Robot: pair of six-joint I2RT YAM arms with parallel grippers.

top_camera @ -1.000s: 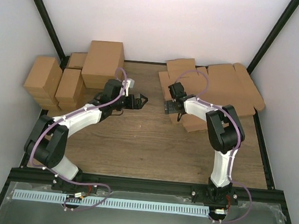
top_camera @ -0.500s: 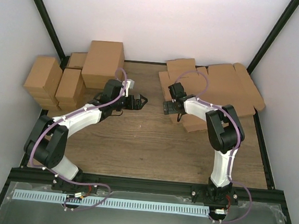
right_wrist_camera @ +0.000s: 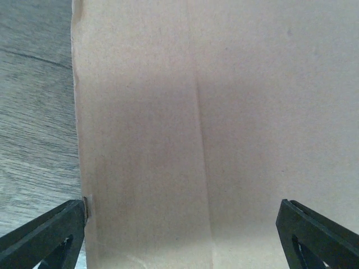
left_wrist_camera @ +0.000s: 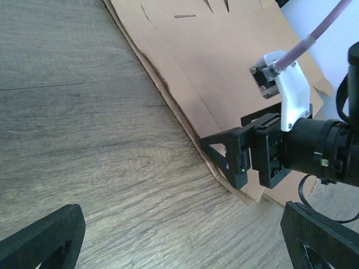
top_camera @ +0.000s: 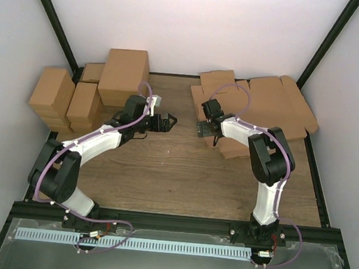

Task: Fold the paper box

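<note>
**Left arm.** Your left gripper (top_camera: 167, 121) is released. In its wrist view the fingers (left_wrist_camera: 39, 241) sit at the two bottom corners, wide apart, with only bare table (left_wrist_camera: 84, 123) between them. It holds nothing. It hangs over the middle of the table, pointing toward the right arm.

**Right arm.** Your right gripper (top_camera: 200, 129) is likewise released. Its fingers (right_wrist_camera: 42, 238) stand wide apart at the bottom corners of its wrist view, and brown cardboard fills the span between them. It grips nothing. Whether the fingertips touch the cardboard cannot be told.

**Task item.** The box (top_camera: 270, 105) lies flat and unfolded at the right rear of the table, in a pile of like brown sheets. Crease lines and cut slots show on the upper face. The near-left edge of the pile lies under the right gripper.

**Relation.** The two grippers face each other, near but apart.

**Other items.** Folded cartons (top_camera: 123, 73) are stacked at the left rear corner, well apart from the flat pile.
</note>
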